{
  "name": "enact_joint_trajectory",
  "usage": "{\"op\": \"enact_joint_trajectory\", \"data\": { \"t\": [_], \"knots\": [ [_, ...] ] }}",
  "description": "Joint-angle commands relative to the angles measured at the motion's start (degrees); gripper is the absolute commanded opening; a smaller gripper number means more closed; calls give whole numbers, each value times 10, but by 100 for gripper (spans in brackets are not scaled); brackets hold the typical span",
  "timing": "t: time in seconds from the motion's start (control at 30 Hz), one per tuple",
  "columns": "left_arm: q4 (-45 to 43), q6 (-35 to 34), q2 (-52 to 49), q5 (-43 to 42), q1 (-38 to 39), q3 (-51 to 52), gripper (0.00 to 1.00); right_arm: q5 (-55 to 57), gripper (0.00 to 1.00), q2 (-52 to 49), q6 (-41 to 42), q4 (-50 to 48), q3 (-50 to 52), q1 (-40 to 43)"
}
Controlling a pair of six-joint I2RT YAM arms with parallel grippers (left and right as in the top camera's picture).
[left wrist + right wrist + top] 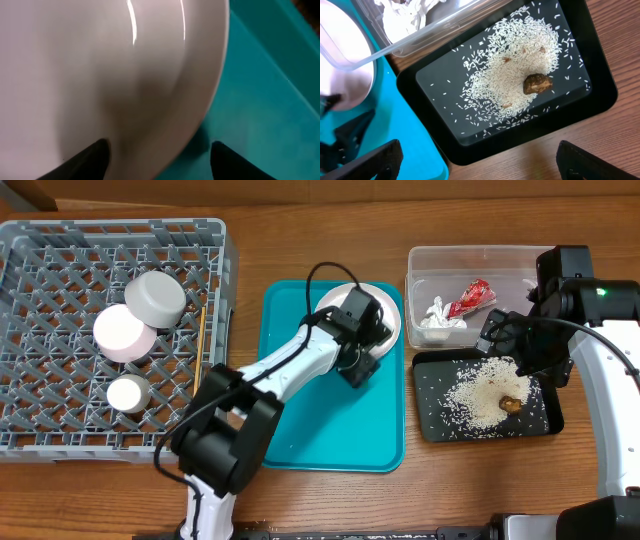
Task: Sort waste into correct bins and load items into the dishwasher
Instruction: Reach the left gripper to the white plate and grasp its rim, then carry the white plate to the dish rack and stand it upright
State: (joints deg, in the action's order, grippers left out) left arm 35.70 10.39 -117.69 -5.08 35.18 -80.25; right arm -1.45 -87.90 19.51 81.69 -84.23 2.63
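Note:
The white plate (338, 298) lies at the back of the turquoise tray (300, 410). My left gripper (360, 356) is open at the plate's near rim; in the left wrist view one finger is over the plate (100, 60) and the other over the tray, jaws (157, 160) astride the rim. My right gripper (528, 350) hovers open and empty (475, 160) over the black tray (430, 420), which holds rice (515, 65) and a brown lump (537, 83). The clear tub (415, 265) holds the red wrapper (470, 298) and the white tissue (437, 320).
The grey dish rack (60, 240) at the left holds the grey bowl (155, 298), the pink bowl (123, 332) and the white cup (127, 393). The chopsticks (203, 330) lie along its right side. Bare wood shows in front of the black tray.

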Motion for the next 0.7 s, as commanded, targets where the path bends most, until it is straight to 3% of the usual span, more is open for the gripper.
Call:
{"op": "enact_joint_trajectory", "data": {
  "t": [0.0,0.13,0.3,0.53,0.67],
  "knots": [
    [56,14,-11,32,-4,-5,37,3,100,16,0,-1,-14,1],
    [105,2,-7,57,-4,-5,7,3,100,16,0,-3,-14,1],
    [113,-45,1,57,-4,-7,4,3,100,16,0,1,-14,1],
    [118,-111,160,57,-33,-25,4,3,100,16,0,2,-14,1],
    [122,-155,281,21,-122,-25,4,3,100,16,0,1,-14,1]
  ]
}}
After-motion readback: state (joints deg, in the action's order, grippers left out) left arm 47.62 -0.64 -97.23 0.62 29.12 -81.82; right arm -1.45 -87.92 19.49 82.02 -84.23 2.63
